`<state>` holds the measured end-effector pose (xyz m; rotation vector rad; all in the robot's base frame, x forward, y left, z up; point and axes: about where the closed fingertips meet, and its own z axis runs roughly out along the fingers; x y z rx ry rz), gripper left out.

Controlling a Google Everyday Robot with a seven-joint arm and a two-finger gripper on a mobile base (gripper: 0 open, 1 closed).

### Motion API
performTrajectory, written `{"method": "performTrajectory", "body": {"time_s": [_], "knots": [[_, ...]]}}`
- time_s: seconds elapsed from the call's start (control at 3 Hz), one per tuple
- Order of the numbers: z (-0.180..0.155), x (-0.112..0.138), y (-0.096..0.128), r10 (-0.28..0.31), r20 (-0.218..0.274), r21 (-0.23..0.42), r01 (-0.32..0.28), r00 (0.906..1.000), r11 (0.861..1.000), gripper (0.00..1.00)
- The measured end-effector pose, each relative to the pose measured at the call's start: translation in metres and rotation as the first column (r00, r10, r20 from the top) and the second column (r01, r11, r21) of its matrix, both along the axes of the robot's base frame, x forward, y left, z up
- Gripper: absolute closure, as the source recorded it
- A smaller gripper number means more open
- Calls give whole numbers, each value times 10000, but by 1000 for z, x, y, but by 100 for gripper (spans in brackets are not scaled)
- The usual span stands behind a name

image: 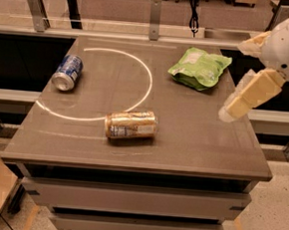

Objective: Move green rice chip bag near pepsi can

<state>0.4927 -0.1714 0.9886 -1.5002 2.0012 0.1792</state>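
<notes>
Gripper [233, 108] right of bag [199, 67], open and empty. Risk: crinkly bag slips, or sweep knocks gold can [131, 124] en route to pepsi can [68, 72].

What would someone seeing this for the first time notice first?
The pale pincer hangs over the table's right edge, holding nothing, just front-right of the green rice chip bag at the far right. Far off at the left edge the blue pepsi can lies on its side, and a gold-tan can lies near the front middle, with a white arc curving between them.
</notes>
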Motion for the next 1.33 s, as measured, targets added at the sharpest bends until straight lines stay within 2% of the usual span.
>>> {"method": "performTrajectory", "body": {"time_s": [0.33, 0.67, 1.0, 1.33], "knots": [[-13, 33, 12, -240, -98, 1434, 251, 9997, 9893, 0], [-27, 65, 18, -528, -184, 2792, 558, 9984, 9586, 0], [-37, 95, 14, -1062, -179, 3782, 1050, 9942, 9198, 0], [-38, 127, 2, -1945, 175, 4494, 1661, 9808, 8778, 0]]}}
